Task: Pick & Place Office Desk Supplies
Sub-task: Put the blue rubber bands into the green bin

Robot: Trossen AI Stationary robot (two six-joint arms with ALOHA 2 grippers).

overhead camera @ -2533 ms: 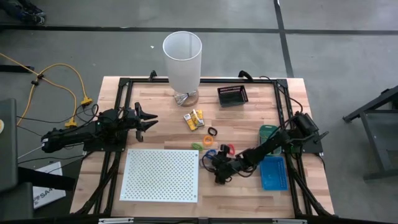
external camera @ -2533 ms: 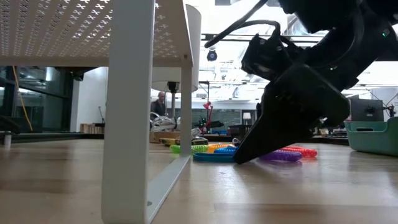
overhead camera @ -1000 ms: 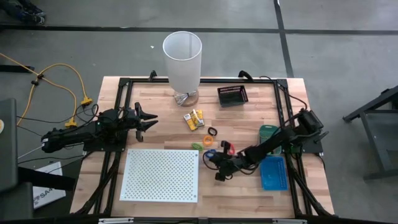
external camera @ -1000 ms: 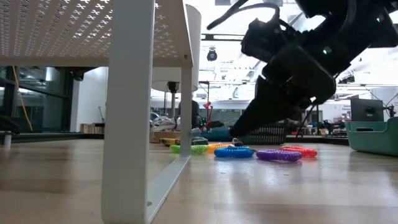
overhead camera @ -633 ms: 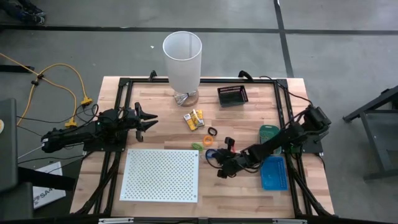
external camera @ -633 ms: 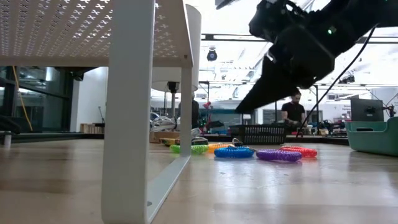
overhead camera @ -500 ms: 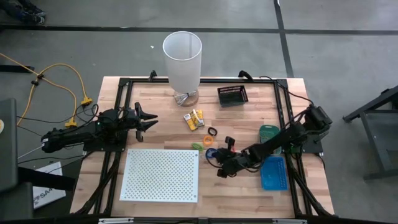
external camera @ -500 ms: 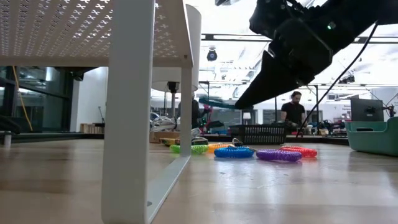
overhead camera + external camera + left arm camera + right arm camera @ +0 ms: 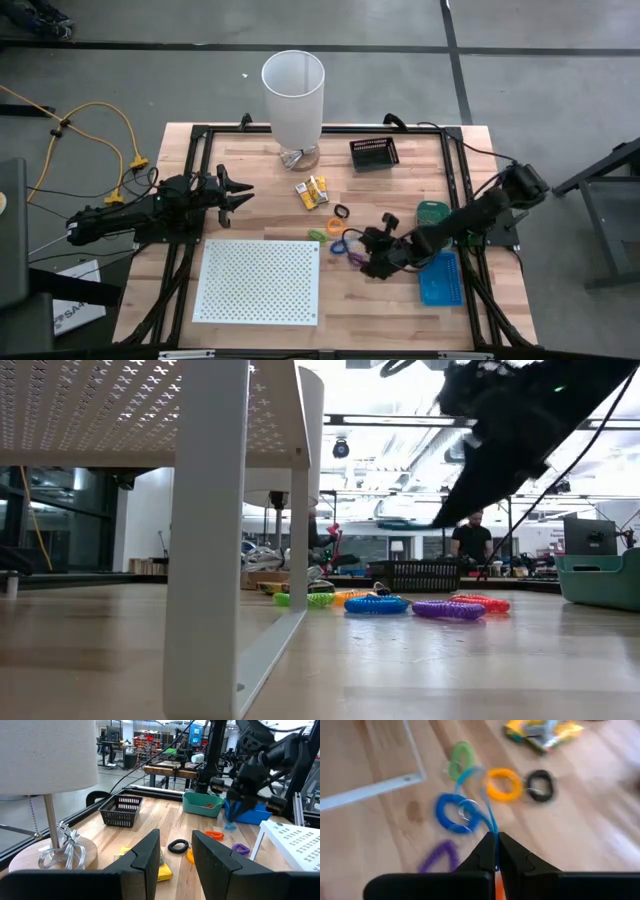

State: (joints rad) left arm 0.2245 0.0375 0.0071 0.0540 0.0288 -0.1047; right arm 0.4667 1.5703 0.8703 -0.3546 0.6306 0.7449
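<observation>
Coloured ring loops lie flat on the table right of the white board: green [image 9: 461, 757], orange [image 9: 503, 784], black [image 9: 540, 785], blue [image 9: 454, 813] and purple [image 9: 439, 858]. Yellow packets [image 9: 312, 192] lie farther back. My right gripper [image 9: 495, 840] hangs above the loops [image 9: 376, 604], shut on a thin blue rubber band [image 9: 479, 795]. In the low view the right gripper [image 9: 445, 518] is well clear of the table. My left gripper [image 9: 175, 852] waits open and level at the table's left side [image 9: 240, 190]. My right gripper pinches one end of the thin blue rubber band [image 9: 493, 831] between its two fingertips. The fingers slant down from the table's right side. The band is lifted clear of the table and stretches out past the fingertips as a narrow loop.
A white perforated board [image 9: 260, 280] stands on legs at the near middle. A tall white cylinder [image 9: 293, 95] and a black basket [image 9: 374, 153] stand at the far edge. A blue bin [image 9: 440, 278] and a green bin [image 9: 432, 212] sit at the right.
My right gripper has risen from the table beside the blue loop, drawn back toward the table's right edge and rolled, and has closed. The coloured loops have stayed where they lay.
</observation>
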